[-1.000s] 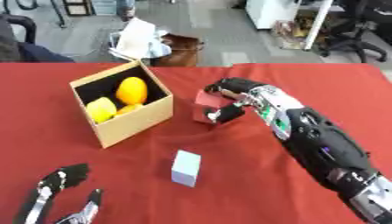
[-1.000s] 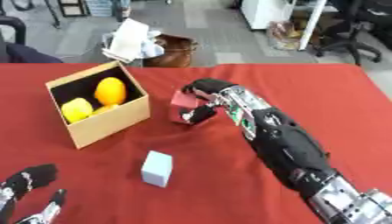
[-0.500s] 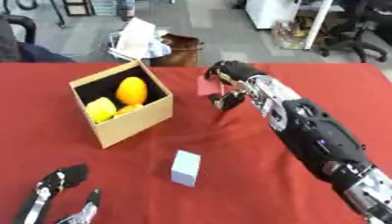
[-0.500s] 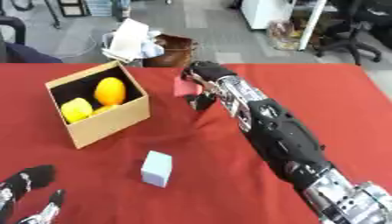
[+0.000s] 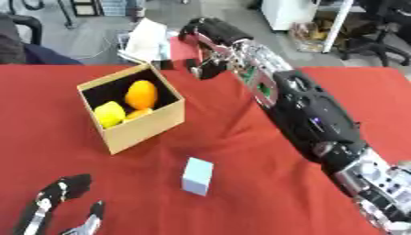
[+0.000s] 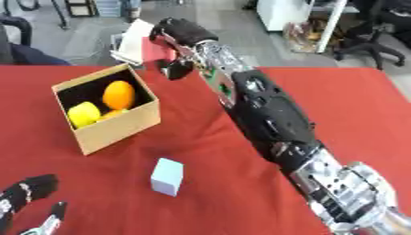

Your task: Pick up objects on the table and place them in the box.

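Observation:
A cardboard box stands on the red table, left of centre, holding an orange fruit and a yellow fruit. My right hand is raised beyond the box's far right corner, fingers curled round a small red object. That object is partly hidden by the fingers. A pale blue-white block lies on the cloth in front of the box. My left hand rests open at the lower left corner.
The red table ends just behind the box. Beyond it, a white bag or paper sits on the floor with office chairs and furniture around. My right forearm stretches diagonally over the table's right half.
My right hand has lifted the red object off the table and carried it up and left, to beyond the box's far corner. The block and fruits stay put.

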